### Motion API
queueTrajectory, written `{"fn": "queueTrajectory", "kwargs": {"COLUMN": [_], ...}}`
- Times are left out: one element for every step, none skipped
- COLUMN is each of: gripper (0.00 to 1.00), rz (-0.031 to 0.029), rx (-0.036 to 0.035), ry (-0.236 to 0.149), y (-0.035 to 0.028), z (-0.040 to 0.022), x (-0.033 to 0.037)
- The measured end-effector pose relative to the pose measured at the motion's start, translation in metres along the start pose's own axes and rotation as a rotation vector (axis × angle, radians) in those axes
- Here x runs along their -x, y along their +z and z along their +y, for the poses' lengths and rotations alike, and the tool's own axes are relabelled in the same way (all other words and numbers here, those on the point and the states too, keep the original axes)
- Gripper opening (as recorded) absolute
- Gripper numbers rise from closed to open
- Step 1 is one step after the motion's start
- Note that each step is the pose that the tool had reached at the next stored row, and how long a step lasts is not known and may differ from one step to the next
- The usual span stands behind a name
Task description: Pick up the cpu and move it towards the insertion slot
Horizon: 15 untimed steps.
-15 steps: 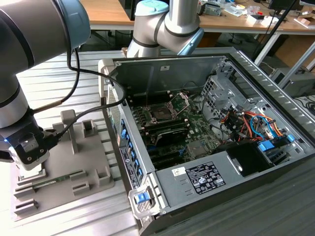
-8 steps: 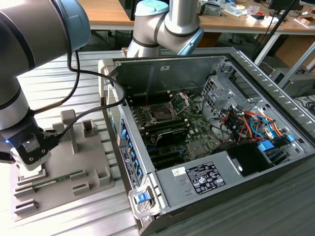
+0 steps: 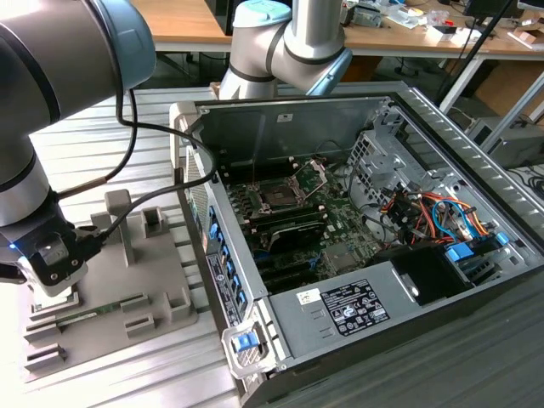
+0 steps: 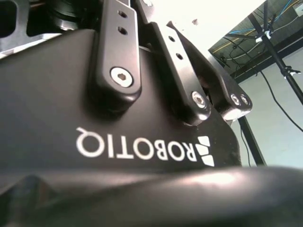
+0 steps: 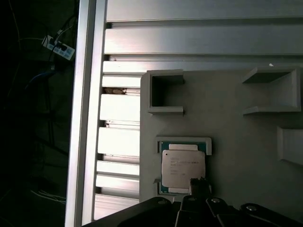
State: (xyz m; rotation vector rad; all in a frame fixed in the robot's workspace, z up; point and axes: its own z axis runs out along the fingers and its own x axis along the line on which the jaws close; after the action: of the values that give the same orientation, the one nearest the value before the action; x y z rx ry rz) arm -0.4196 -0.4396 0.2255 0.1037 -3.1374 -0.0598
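The gripper (image 5: 199,188) is hanging right over the cpu (image 5: 183,170), which is sitting unlifted in its grey tray (image 3: 161,285), well apart from the insertion slot (image 3: 279,196) in the open computer (image 3: 280,127), and the gripper is clenched on nothing.

The small flat square cpu (image 5: 183,171) has a pale, smooth, satin metal top. The grey fixture plate (image 5: 232,142) looks like matt plastic, the ribbed table (image 5: 120,142) like bright bare aluminium. The open computer case (image 3: 272,127) is dull sheet metal. Shiny metal frames the square dark insertion slot (image 3: 279,195).
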Motion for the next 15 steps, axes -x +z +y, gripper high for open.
{"fn": "queueTrajectory", "kwargs": {"gripper": [0.11,0.11,0.11,0.11,0.11,0.11,0.11,0.11,0.11,0.11,0.11,0.11,0.11,0.11,0.11], "rz": [-0.0001,-0.0001,-0.0001,-0.0001,-0.0001,-0.0002,-0.0002,-0.0002,-0.0001,-0.0002,-0.0001,-0.0002,-0.0001,-0.0002,-0.0002], "rx": [0.0001,0.0001,0.0001,0.0001,0.0,0.0001,0.0001,0.0001,0.0001,0.0001,0.0001,0.0002,0.0001,0.0001,0.0001], "ry": [0.0,0.0,0.0,0.0,0.0,0.0,0.0,0.0,0.0,0.0,0.0,0.0,0.0,0.0,0.0], "y": [0.0002,0.0005,0.0005,0.0005,0.0006,0.0008,0.0009,0.0011,0.0014,0.0017,0.0023,0.0029,0.0032,0.004,0.0044], "z": [0.0,0.0,0.0,0.0,0.0,0.0,0.0,0.0,0.0,-0.0001,-0.0001,-0.0001,-0.0001,-0.0002,-0.0002], "x": [0.0,0.0,0.0,0.0,0.0,0.0,0.0,0.0,0.0,0.0,0.0,0.0,0.0,-0.0001,-0.0002]}}
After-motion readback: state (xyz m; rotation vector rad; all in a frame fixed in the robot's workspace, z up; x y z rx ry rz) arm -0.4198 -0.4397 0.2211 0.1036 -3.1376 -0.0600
